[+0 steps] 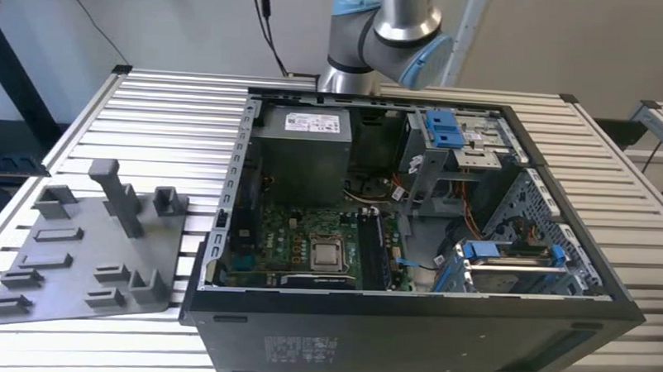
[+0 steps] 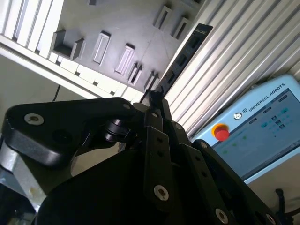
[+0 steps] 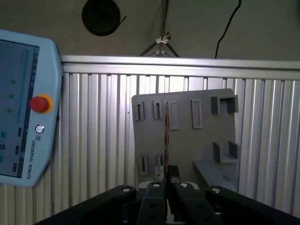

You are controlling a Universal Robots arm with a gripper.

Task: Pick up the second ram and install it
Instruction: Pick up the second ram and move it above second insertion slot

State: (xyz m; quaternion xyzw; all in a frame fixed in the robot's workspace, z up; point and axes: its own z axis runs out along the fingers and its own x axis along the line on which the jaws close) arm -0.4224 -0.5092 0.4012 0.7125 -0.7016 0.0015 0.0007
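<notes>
The second ram (image 3: 165, 140) juts straight out from my claw (image 3: 167, 182), which pinches its near end. Beyond the claw I see the grey holder plate (image 3: 206, 140) lying on the ribbed worktop (image 3: 93, 140), with a control tablet (image 3: 18, 103) off to one side.

Arm (image 1: 398, 23) of silver-grey tubing, rounded joints with light blue caps, gripper (image 3: 166, 174) of matt black link bars, 4 silver screw heads across them in the first wrist view.

A ribbed aluminium table (image 1: 158, 105) stands before a pale wall (image 1: 194, 24) — dark cables (image 1: 267, 18) hang down it.
</notes>
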